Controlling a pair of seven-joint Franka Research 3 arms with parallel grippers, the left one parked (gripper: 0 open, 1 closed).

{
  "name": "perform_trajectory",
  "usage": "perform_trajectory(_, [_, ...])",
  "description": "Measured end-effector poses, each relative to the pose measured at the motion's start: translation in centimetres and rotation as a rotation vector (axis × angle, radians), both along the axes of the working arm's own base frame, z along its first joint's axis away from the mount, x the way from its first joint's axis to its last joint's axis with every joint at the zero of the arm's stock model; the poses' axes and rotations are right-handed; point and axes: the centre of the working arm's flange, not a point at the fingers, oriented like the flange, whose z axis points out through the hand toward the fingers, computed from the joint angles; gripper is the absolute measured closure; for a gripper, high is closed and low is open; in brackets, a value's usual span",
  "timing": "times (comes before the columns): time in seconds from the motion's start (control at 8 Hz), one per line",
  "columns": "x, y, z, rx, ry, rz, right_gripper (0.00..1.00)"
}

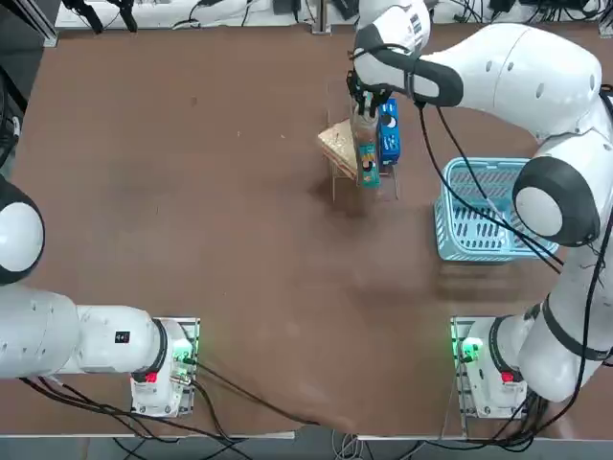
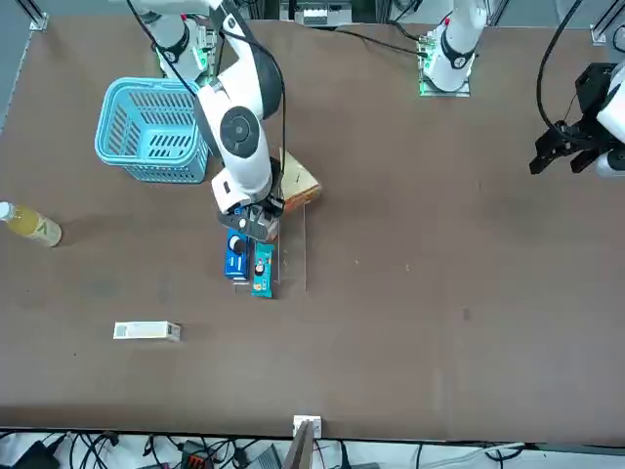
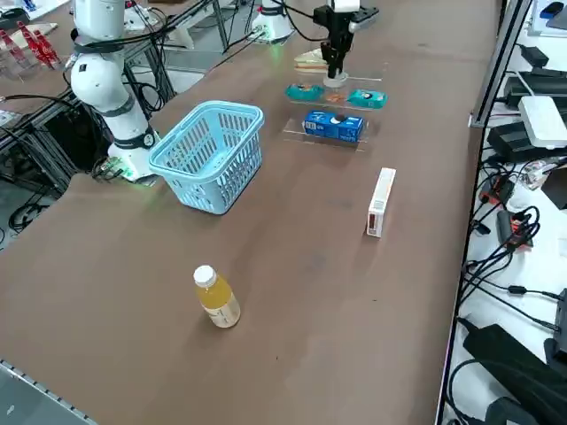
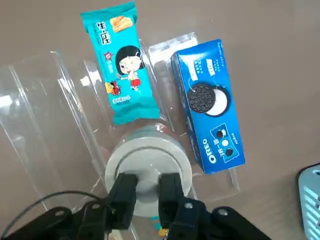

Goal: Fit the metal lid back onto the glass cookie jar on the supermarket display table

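Teal snack pack (image 4: 121, 60) and blue cookie box (image 4: 210, 105) flank the right claw (image 4: 148, 196).

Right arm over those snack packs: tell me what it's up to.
The right arm's pincer is shut on the knob of the metal lid, holding it down over the glass cookie jar. The jar stands in a clear acrylic rack between a teal snack pack and a blue Oreo box. Whether the lid is seated cannot be told.

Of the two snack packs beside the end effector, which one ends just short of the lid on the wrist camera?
The teal snack pack with the cartoon girl: the metal lid, held by the right end effector, sits just short of its end. The blue cookie box lies alongside.
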Motion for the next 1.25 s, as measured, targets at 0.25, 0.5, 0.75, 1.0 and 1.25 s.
perform_trajectory(0.25, [0.0, 0.0, 0.0, 0.003, -0.006, 0.0, 0.72])
perform_trajectory(0.5, [0.0, 0.0, -0.1, 0.008, -0.013, 0.001, 0.72])
perform_trajectory(0.75, [-0.3, -0.3, 0.0, 0.021, -0.032, 0.003, 0.72])
perform_trajectory(1.0, [-0.8, -0.6, -0.1, 0.034, -0.049, 0.01, 0.72])
perform_trajectory(1.25, [-1.1, -0.8, -0.1, 0.042, -0.059, 0.024, 0.72])
